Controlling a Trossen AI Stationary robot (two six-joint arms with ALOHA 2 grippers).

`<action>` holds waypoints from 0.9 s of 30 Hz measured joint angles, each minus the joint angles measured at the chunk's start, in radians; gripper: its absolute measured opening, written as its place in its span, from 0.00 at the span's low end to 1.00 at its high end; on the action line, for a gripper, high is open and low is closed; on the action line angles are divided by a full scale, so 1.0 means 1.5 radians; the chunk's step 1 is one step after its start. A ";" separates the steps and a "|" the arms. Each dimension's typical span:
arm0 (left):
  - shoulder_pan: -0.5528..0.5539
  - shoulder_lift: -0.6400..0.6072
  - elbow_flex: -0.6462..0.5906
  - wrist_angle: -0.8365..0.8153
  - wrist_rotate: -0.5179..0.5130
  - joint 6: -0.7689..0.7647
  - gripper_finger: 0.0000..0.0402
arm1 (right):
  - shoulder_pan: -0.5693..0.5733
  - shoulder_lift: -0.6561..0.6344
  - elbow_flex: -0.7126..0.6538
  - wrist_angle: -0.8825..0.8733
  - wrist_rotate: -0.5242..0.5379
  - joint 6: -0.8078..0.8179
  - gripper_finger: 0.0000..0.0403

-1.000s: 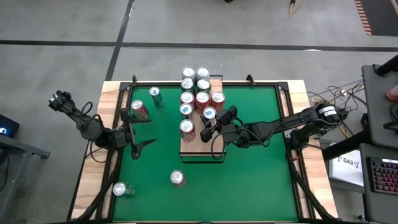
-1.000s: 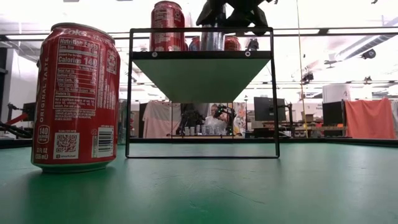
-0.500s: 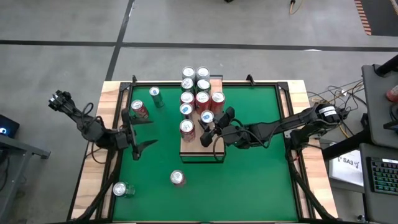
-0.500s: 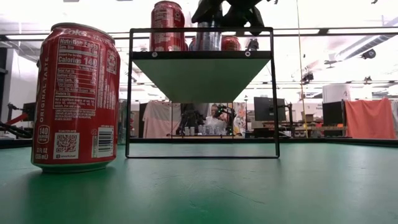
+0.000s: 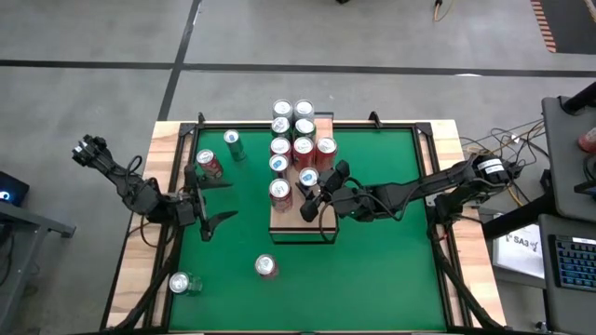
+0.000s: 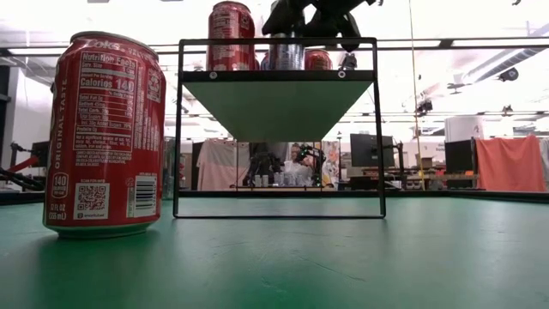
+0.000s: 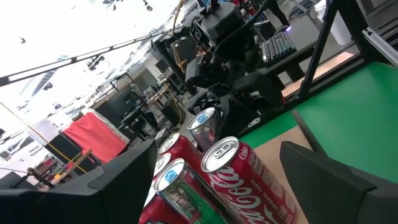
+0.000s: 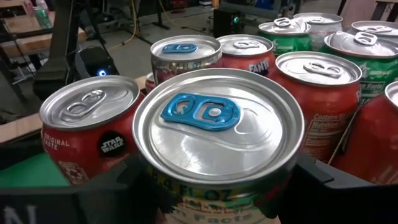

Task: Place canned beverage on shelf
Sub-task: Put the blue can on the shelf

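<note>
Right now the blue-tabbed can (image 8: pixel 217 143) sits clamped between the right gripper's (image 5: pixel 313 193) two fingers, over the shelf (image 5: pixel 319 223) and just beside the cans already standing there. Close neighbours include a red can with a Star Wars badge (image 8: pixel 87 134) and a red Fanta can (image 8: pixel 252 53); more are packed behind. Whether the held can's base rests on the board I cannot tell. The risk, as I judge it, is crowding: a sideways nudge or a careless release could tip a neighbour, or a finger could catch one on withdrawal. The left gripper (image 5: pixel 203 200) waits at the surface's left edge, fingers wide and empty.
</note>
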 joint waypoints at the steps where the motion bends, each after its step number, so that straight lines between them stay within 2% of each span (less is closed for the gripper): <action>1: 0.000 0.000 0.000 0.000 0.000 0.003 0.81 | 0.000 0.000 0.000 0.000 0.000 0.000 0.55; 17: 0.000 0.003 0.000 -0.001 0.000 0.003 0.81 | 0.000 0.000 0.000 -0.026 0.000 0.007 0.56; 27: 0.000 0.004 0.000 -0.001 0.000 0.003 0.81 | 0.000 0.000 0.000 -0.034 0.002 0.025 0.75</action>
